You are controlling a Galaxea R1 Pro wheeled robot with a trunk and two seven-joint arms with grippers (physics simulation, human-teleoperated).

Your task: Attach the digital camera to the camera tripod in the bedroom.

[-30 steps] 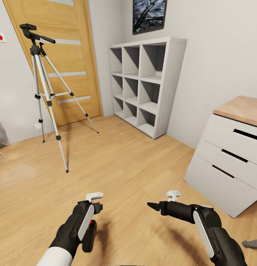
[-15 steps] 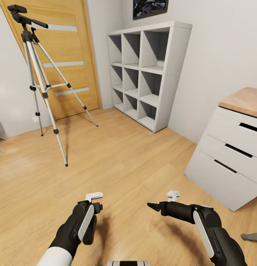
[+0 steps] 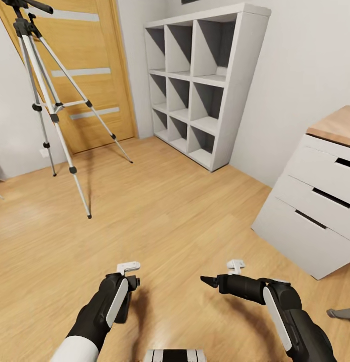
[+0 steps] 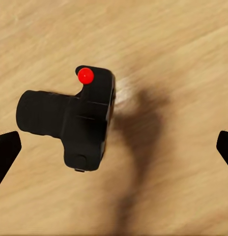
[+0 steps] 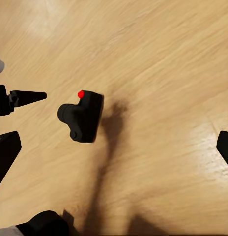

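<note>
The digital camera (image 4: 79, 125) lies on the light wood floor, black with a stubby lens and a red spot. My left gripper (image 4: 115, 150) hangs open above it, fingertips wide apart on either side. In the head view the digital camera (image 3: 123, 309) is mostly hidden under the left gripper (image 3: 127, 275). My right gripper (image 3: 223, 272) is open a little to the right, and its wrist view looks down on the digital camera (image 5: 83, 117). The camera tripod (image 3: 54, 118) stands at the far left before the door, its head cut off by the frame's top edge.
A wooden door (image 3: 89, 90) with pale stripes stands behind the tripod. A white cube shelf (image 3: 235, 100) stands against the back wall. A white dresser (image 3: 316, 221) with a wooden top is at the right. My base (image 3: 175, 356) shows at the bottom edge.
The head view has tilted down: tripod, shelf and picture slid up, and my base came into sight. Both arms hold the same pose. The digital camera sits further under the left gripper.
</note>
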